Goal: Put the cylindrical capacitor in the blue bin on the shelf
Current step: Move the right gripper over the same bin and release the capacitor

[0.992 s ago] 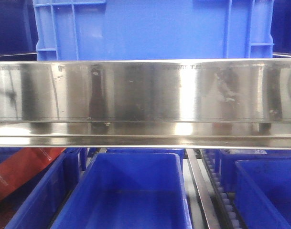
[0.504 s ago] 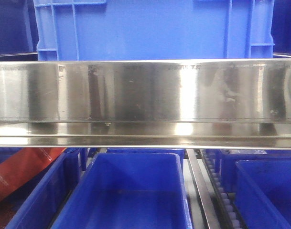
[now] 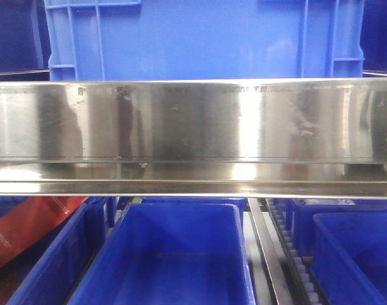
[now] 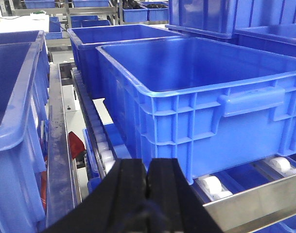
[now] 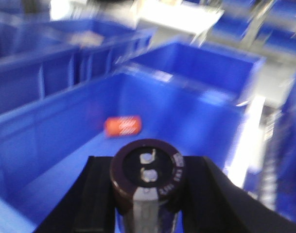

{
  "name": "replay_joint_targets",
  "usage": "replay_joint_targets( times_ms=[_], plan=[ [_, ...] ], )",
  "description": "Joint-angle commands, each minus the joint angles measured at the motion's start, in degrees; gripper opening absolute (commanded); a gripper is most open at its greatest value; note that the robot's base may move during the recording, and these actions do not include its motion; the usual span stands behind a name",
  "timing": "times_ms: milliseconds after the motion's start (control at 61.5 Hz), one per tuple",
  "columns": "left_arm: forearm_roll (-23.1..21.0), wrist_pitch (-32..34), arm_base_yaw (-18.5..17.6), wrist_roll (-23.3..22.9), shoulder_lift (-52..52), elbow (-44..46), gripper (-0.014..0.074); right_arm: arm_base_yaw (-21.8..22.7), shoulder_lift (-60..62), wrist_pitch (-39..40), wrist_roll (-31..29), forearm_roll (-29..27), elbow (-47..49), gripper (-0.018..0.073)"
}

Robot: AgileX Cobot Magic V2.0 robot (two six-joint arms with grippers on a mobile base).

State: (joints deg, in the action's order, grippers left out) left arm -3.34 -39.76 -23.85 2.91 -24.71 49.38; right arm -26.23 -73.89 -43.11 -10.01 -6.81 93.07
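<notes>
Front-facing view: shelf (image 3: 193, 127) front rail fills the middle band, shiny stainless, streaky reflections. One large blue crate (image 3: 203, 38) sits on the tier above the rail. Below the rail, a blue bin (image 3: 174, 254) centre, another blue bin (image 3: 352, 254) to its right, a roller track (image 3: 291, 254) running between them. Red strip (image 3: 25, 232) lying at lower left, partly behind a third bin's wall. No arms or grippers in this view. Left wrist view: left gripper (image 4: 148, 182) at bottom centre, black fingers (image 4: 128, 184) pressed together with nothing between them. It sits in front of a big blue tote (image 4: 201, 97) that rests on white rollers (image 4: 211, 185); steel rail (image 4: 254, 201) at lower right, more blue bins to the left and behind. Right wrist view: heavy motion blur. Right gripper (image 5: 147, 194) is pinching the cylindrical capacitor (image 5: 148, 172), black fingers (image 5: 96, 194) on either side of it. Capacitor is upright, dark body, two silvery terminals on the top face, pale stripe down the side facing the camera. It hangs above the inside of an open blue bin (image 5: 60, 121). An orange-red packet (image 5: 122, 125) lies on that bin's floor, beyond the capacitor. Further blue bins behind are too blurred for detail.
</notes>
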Motion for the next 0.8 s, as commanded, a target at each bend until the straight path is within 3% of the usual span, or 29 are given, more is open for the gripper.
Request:
replay_joint_targets(
  times_ms=[0, 228, 667, 732, 781],
  plan=[
    [-0.4, 1.2, 0.2, -0.5, 0.3, -0.2, -0.0111, -0.8, -6.7, -5.8, -0.6, 0.1, 8.1, -0.0162],
    [-0.4, 1.2, 0.2, -0.5, 0.3, -0.2, -0.0111, -0.8, -24.4, -17.3, -0.6, -2.9, 23.0, -0.0162],
    [-0.4, 1.2, 0.2, -0.5, 0.3, -0.2, -0.0111, -0.8, -35.8, -18.2, -0.6, -5.0, 24.1, -0.0162],
    [-0.4, 1.2, 0.2, -0.5, 0.3, -0.2, -0.0111, -0.8, -35.8, -18.2, -0.6, -5.0, 24.1, -0.0113],
    [-0.5, 1.2, 0.2, -0.5, 0.3, -0.2, -0.0111, -0.8, -35.8, -18.3, -0.6, -5.0, 24.1, -0.0010]
  ],
)
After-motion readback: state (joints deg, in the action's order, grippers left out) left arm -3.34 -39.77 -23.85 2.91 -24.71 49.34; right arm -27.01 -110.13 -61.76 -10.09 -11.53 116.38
